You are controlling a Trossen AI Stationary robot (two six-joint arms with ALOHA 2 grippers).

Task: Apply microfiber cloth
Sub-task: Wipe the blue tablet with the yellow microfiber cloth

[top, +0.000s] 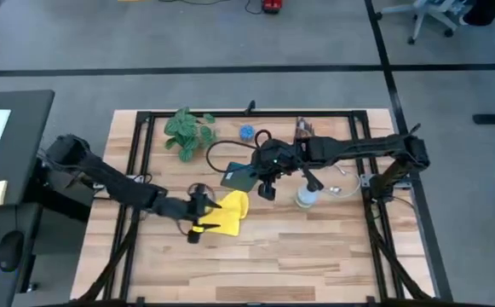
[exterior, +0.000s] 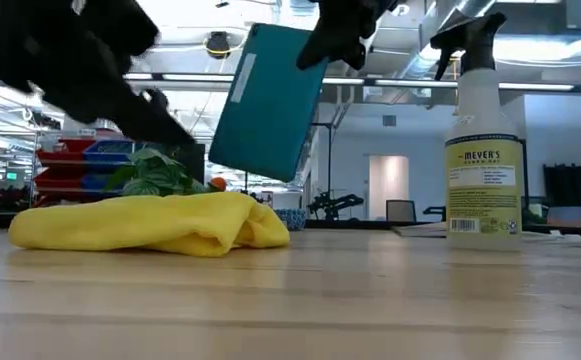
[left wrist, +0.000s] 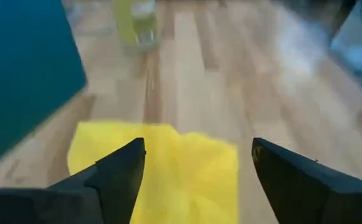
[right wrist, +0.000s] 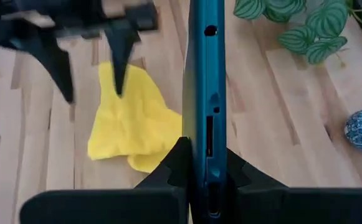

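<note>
Microfiber cloth (top: 233,211) is lying crumpled on worktop (top: 315,256), nr centre. Left tool (top: 201,215) is being held over cloth's edge w/ fingers (left wrist: 115,177) spread open, nothing clamped; contact w/ cloth can't be confirmed. Tablet (exterior: 267,100) is being gripped edge-on by right tool (right wrist: 204,163), closed on it, raised and tilted above worktop beside cloth; screen side is hidden. Spray bottle (exterior: 483,160) is standing upright, apart from cloth. Plant (right wrist: 293,22) is partly cut off in right wrist view.
</note>
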